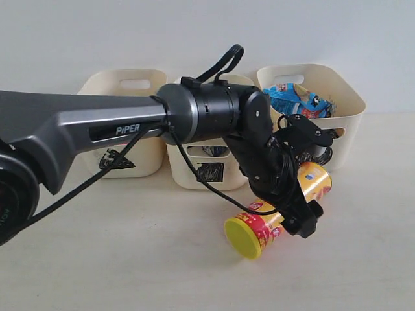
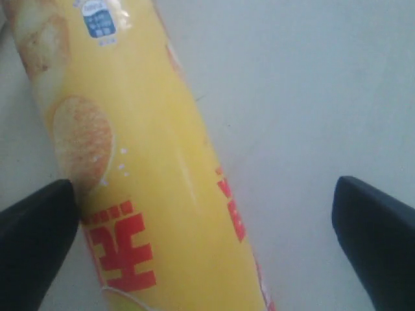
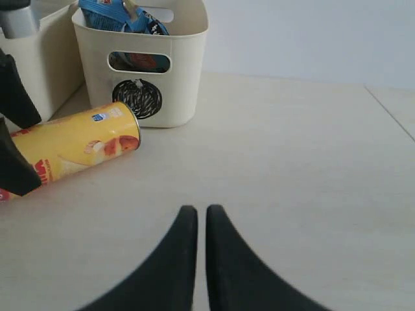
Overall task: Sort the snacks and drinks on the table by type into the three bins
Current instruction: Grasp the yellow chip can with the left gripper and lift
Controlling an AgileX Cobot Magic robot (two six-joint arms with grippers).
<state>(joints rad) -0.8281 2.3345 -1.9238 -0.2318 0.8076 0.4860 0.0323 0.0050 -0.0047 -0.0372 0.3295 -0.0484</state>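
The yellow chip can (image 1: pixel 315 182) is lying on its side on the table (image 1: pixel 130 259), near the circle bin (image 3: pixel 185 65). The left gripper (image 2: pixel 207 236) is sitting around it with jaws wide apart. The right gripper (image 3: pixel 200 214) is hanging with jaws together.

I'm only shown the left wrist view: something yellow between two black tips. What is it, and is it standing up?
Observer: It's a chip can lying on its side on the table, with a yellow lid at one end.
Visitor: What's around it?
Observer: Three cream bins stand behind it. The right bin, nearest the can, already holds a blue-white bag.
Visitor: And the other hand?
Observer: The right hand is shut and empty, above bare table off to the side of the can.
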